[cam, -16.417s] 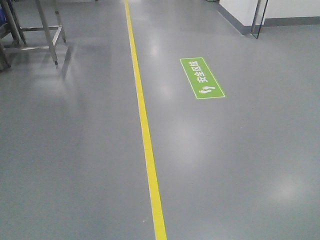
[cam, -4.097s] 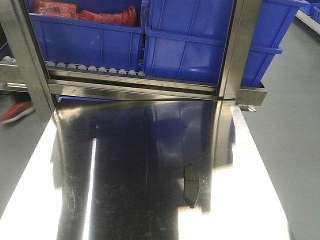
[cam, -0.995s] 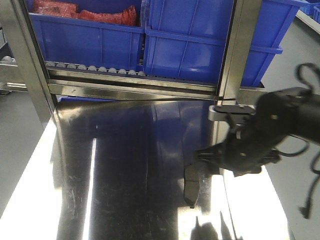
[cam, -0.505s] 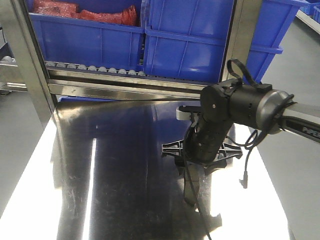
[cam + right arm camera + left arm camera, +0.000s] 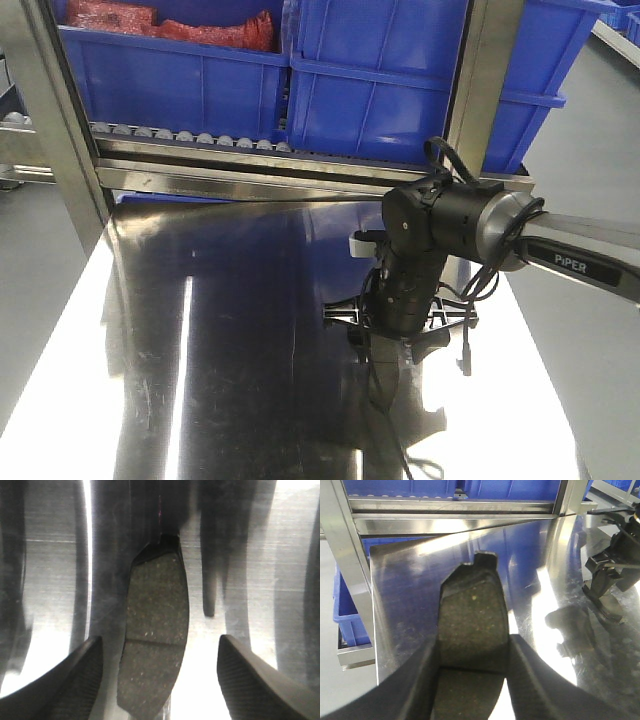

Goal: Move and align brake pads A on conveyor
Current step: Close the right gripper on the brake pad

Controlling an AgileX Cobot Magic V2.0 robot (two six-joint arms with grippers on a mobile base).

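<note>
Nearest us: left pincer point(image 5: 472, 647) clamped on held pad point(image 5: 472, 615), fingers tight against both long edges, over desk point(image 5: 420, 580). 
Further out: right pincer point(image 5: 159, 640) has edged lower and now sits low over loose pad point(image 5: 156, 605). Fingers spread wide, one each side, not touching. 
Loose pad unmoved, flat on desk. 
We judge second grasp imminent. 
Behind: blue bins point(image 5: 380, 90) on rack. 
Conveyor rollers in view beneath bins; aligning not begun.
</note>
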